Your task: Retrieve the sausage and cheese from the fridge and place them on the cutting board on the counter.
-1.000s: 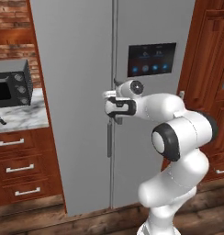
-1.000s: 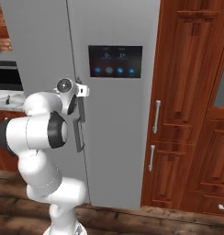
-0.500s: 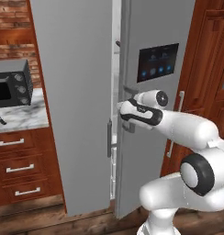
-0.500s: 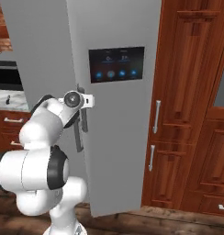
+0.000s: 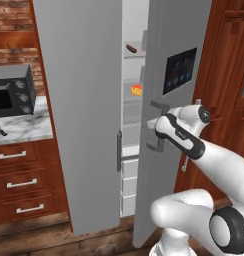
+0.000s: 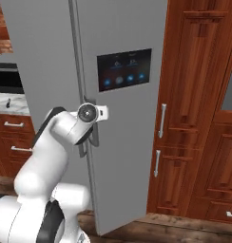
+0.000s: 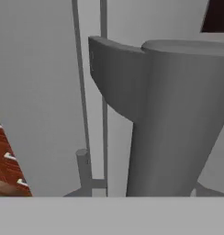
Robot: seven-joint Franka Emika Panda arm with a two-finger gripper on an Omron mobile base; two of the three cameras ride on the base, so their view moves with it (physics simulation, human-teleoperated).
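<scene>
1. Our gripper (image 5: 155,125) sits at the handle (image 5: 155,126) of the fridge (image 5: 89,100) right door; we cannot tell how wide its jaws stand.
2. That door stands ajar.
3. Inside, we see the sausage (image 5: 131,48) on an upper shelf, the cheese (image 5: 137,90) lower.

The fridge (image 5: 84,115) stands between the counter (image 5: 24,125) on its left and tall wooden cabinets (image 6: 203,118) on its right — its right door (image 5: 169,60) is swung partly open, the left one shut. Inside the gap the sausage (image 5: 131,48) lies on an upper shelf, the cheese (image 5: 137,90) on a shelf below it, drawers lower still. A microwave (image 5: 13,92) sits on the counter, a knife (image 5: 0,130) before it.
</scene>
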